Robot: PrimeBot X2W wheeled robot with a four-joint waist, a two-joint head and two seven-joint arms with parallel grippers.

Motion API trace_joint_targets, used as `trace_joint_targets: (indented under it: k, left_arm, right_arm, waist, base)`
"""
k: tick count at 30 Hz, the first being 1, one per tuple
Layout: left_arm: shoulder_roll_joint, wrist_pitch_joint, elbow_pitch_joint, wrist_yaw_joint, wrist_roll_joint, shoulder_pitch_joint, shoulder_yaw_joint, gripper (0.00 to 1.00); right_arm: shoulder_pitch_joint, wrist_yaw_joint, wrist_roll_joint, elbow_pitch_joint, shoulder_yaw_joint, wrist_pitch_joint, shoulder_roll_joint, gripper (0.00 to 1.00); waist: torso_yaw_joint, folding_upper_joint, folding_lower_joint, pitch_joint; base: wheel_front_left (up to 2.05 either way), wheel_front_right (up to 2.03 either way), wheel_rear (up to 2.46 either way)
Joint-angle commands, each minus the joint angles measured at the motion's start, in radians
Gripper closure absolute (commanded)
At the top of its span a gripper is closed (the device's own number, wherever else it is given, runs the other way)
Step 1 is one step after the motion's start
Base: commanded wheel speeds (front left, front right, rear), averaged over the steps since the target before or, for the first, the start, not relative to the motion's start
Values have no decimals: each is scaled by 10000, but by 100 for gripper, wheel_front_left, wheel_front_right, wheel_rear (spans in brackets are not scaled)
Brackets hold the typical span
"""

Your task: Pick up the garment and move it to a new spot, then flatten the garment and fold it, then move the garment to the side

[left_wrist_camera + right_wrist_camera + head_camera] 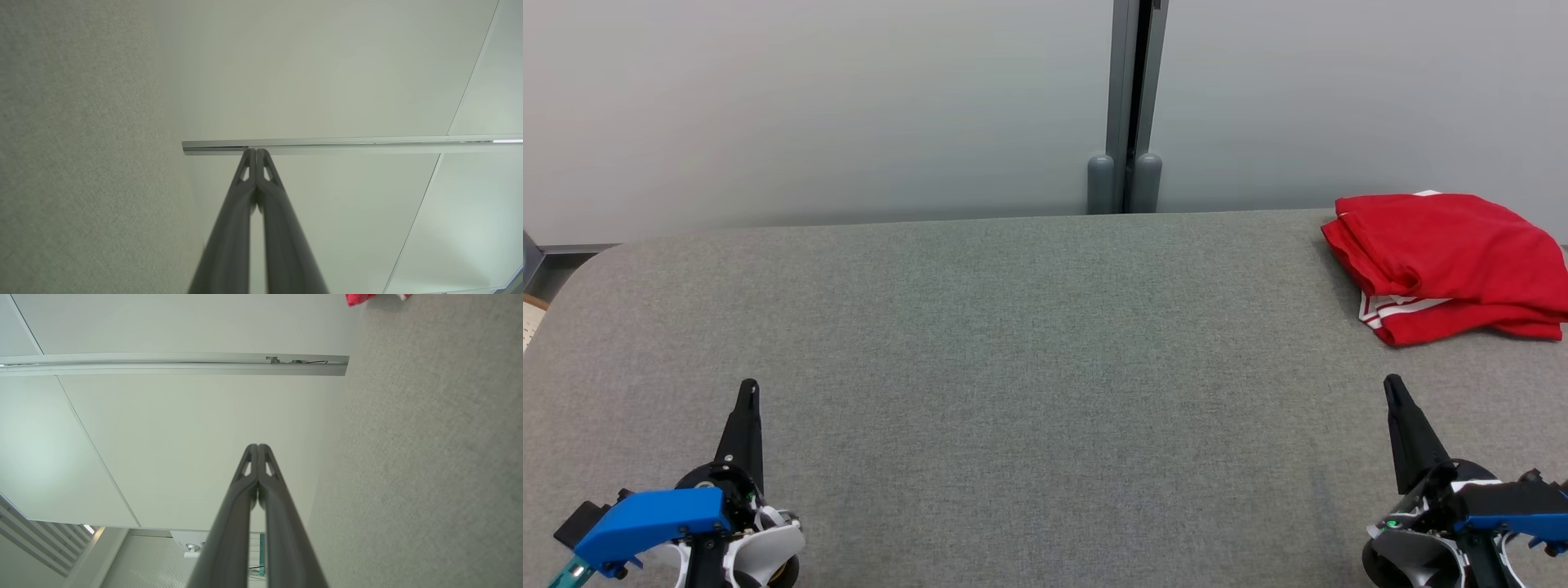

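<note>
With left claw (748,385) and right claw (1392,382) both pinched closed, empty: open right wide, reach ahead-right to red garment (1445,253) on desk (1013,343), grip all layers.

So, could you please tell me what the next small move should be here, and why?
Probably none; I'd leave both arms parked. The red garment already lies folded in layers at the far right of the grey table, and the left gripper and right gripper rest shut, well short of it. If it needs more handling, I'd open the right gripper first, since it is nearer.
</note>
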Motion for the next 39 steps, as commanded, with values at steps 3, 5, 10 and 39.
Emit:
trace_joint_targets:
  k: [3,5,10,39]
  left_arm:
    - [34,39,-34,-94,-29,-100,25,100]
    - [34,39,-34,-94,-29,-100,25,100]
    - [34,39,-34,-94,-29,-100,24,100]
    - [34,38,-34,-95,-29,-100,23,100]
  right_arm:
    - [-129,7,-44,17,-25,49,23,100]
    - [-130,7,-50,17,-29,53,25,100]
    - [-132,7,-64,18,-40,65,33,100]
    - [-137,7,-78,21,-88,95,65,100]
  waist:
    - [0,0,0,0]
    - [0,0,0,0]
    - [0,0,0,0]
    - [1,0,0,0]
  base:
    - [0,0,0]
    - [0,0,0]
    - [0,0,0]
    - [0,0,0]
